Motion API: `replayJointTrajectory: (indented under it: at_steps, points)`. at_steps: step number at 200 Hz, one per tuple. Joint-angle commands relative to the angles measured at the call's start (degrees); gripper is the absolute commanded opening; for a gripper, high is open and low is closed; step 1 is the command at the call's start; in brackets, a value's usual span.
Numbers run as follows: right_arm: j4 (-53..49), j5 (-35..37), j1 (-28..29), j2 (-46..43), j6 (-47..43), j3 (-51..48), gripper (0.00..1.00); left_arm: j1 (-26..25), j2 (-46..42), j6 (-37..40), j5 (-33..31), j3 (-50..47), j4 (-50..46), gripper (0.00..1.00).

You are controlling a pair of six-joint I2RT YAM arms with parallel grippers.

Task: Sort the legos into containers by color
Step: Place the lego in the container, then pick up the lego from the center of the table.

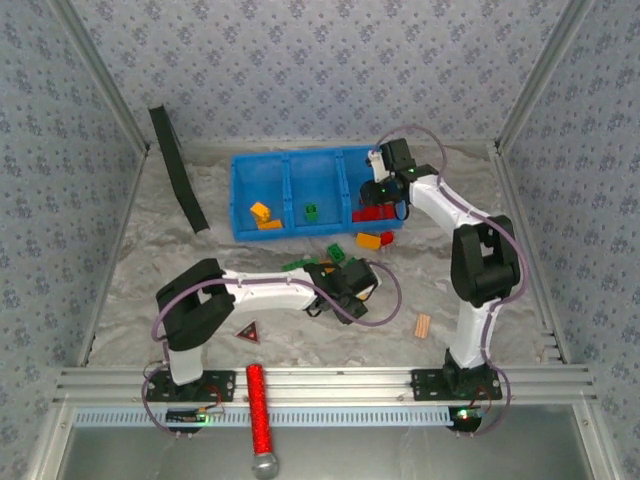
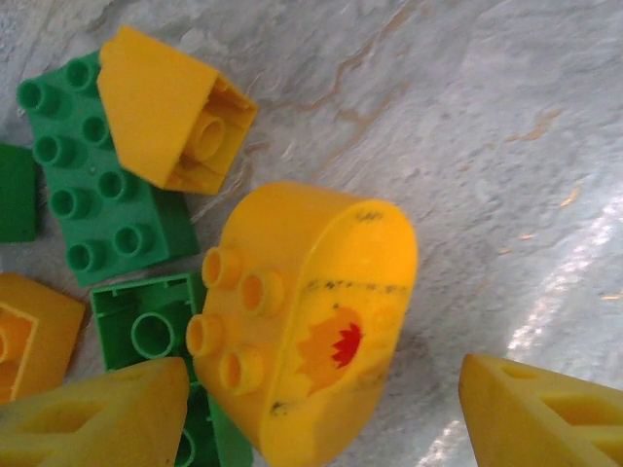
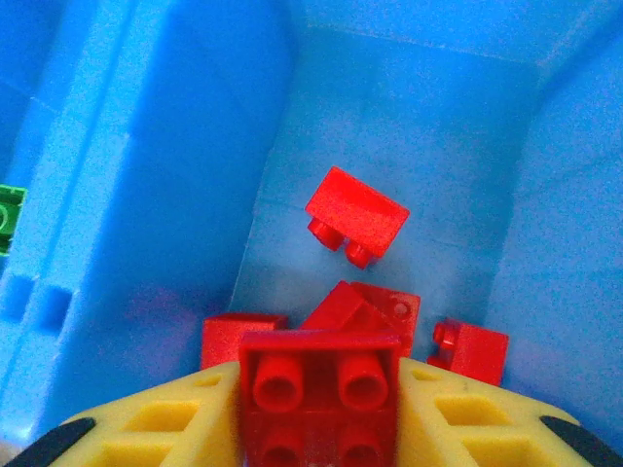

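The blue bin (image 1: 241,197) stands at the back of the table, holding orange bricks (image 1: 262,213) on the left, a green one (image 1: 311,211) in the middle and red ones (image 1: 372,212) on the right. My right gripper (image 3: 319,413) hangs over the right compartment (image 3: 175,146), opening around a red brick (image 3: 319,384) seen underside up; several red bricks (image 3: 356,216) lie below. My left gripper (image 2: 321,428) is open low over loose legos. A rounded yellow brick (image 2: 311,311) with a flame print lies between its fingers (image 2: 97,413), beside green bricks (image 2: 102,185) and a yellow sloped brick (image 2: 161,107).
A yellow brick (image 1: 369,240) and a green one (image 1: 335,252) lie in front of the bin. A tan ridged wooden piece (image 1: 423,326) sits at front right, a dark red-edged triangle (image 1: 248,333) at front left. A black strip (image 1: 178,168) leans at back left. A red cylinder (image 1: 258,405) rests on the front rail.
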Motion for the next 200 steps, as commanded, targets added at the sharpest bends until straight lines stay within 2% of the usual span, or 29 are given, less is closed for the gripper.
replayJointTrajectory:
  at_steps: [1, 64, 130, 200]
  points:
    - [-1.7, -1.4, -0.3, 2.5, -1.6, 3.0, 0.44, -0.6, 0.3, 0.3, -3.5, 1.3, -0.5, 0.74]
    - [-3.4, -1.4, -0.3, 5.0, -2.5, 5.6, 0.55, -0.6, 2.4, 1.5, -3.2, 2.8, 0.5, 0.75]
    - [-5.6, -0.6, -0.4, 3.1, -3.4, 6.2, 0.57, -0.7, 4.6, 2.3, -4.9, 4.3, 1.6, 0.75]
    - [-6.2, 0.6, -0.9, -4.7, -2.2, 1.6, 0.58, -0.8, 7.6, 1.3, -6.9, 5.8, 1.0, 0.69]
